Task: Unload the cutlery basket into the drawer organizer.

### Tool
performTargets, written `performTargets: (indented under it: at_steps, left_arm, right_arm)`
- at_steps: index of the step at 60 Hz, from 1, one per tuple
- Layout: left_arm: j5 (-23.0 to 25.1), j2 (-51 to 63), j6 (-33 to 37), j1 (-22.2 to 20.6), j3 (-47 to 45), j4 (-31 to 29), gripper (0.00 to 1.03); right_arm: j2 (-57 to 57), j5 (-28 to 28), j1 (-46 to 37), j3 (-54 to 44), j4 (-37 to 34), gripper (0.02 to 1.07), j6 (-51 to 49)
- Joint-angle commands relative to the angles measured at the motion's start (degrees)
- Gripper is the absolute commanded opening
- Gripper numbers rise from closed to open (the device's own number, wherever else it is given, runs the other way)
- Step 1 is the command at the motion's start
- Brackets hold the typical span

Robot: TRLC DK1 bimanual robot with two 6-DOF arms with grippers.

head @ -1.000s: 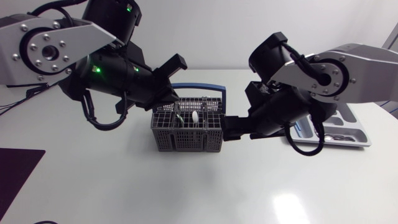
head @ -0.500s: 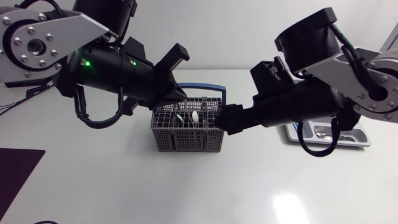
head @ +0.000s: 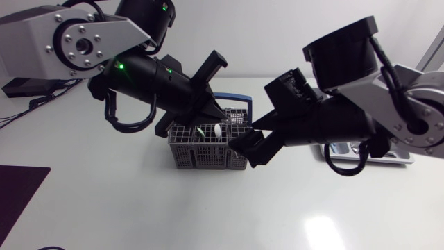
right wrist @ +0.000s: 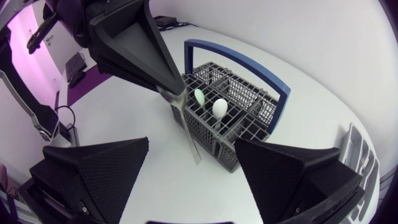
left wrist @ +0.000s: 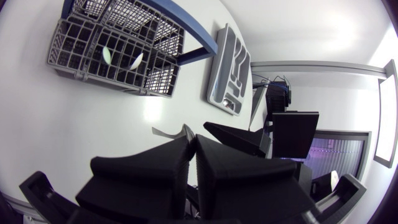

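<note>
The grey cutlery basket with a blue handle stands mid-table. A white spoon and a green one stick up in it. Just above its right part, my left gripper is shut on a thin silver piece of cutlery that hangs down from the fingertips. My right gripper is open at the basket's right front corner, its fingers wide apart on either side of that piece's lower end without touching it. The grey drawer organizer lies at the right, mostly hidden behind my right arm.
A dark mat lies at the table's near left corner. In the left wrist view the basket and the organizer lie side by side beyond the shut fingers. Bare white tabletop surrounds the basket.
My left gripper has moved right over the basket with the silver piece. My right arm has risen and its open gripper has come in under the left one.
</note>
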Motion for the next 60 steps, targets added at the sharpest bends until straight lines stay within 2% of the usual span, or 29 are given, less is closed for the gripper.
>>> performTargets:
  at_steps: [1, 5, 15, 21, 23, 24, 30, 40, 57, 60]
  left_arm:
    - [1.28, 1.41, -2.37, 0.31, 2.74, -0.5, 0.04]
    - [1.81, 1.67, -2.54, 0.31, 3.01, -0.59, 0.04]
    - [2.95, 1.85, -2.63, 0.4, 3.09, -1.03, 0.04]
    - [3.39, 1.85, -2.72, 0.4, 3.09, -1.11, 0.04]
    - [3.48, 1.76, -2.72, 0.4, 3.01, -1.2, 0.04]
    - [3.65, 1.76, -2.72, 0.4, 2.92, -1.2, 0.04]
    - [3.83, 1.5, -2.63, 0.4, 2.39, -1.2, 0.04]
    - [4.45, 1.23, -2.89, 0.49, 2.13, -1.2, 0.04]
    - [4.53, 0.88, -2.98, 0.57, 1.51, -1.2, 0.04]
    - [5.06, 0.88, -3.33, 0.57, 1.51, -1.2, 0.05]
  right_arm:
    - [0.84, 3.0, 1.74, -2.41, 2.8, 0.98, -3.32]
    - [1.89, 4.85, 2.36, -3.29, 5.0, 0.93, -4.38]
    - [4.62, 11.09, 4.99, -4.69, 9.57, 0.92, -5.79]
    - [5.23, 12.67, 5.78, -5.05, 11.68, 0.72, -6.4]
    - [5.23, 12.85, 5.87, -5.13, 12.03, 0.69, -6.49]
    - [5.23, 13.2, 6.05, -5.22, 12.47, 0.63, -6.75]
    - [4.71, 14.25, 6.4, -5.66, 14.14, 0.47, -7.46]
    - [5.32, 15.31, 7.19, -5.84, 14.75, 0.43, -7.72]
    - [5.58, 16.01, 7.72, -6.19, 16.16, 0.28, -8.69]
    - [5.67, 16.01, 7.81, -6.36, 16.6, 0.22, -9.21]
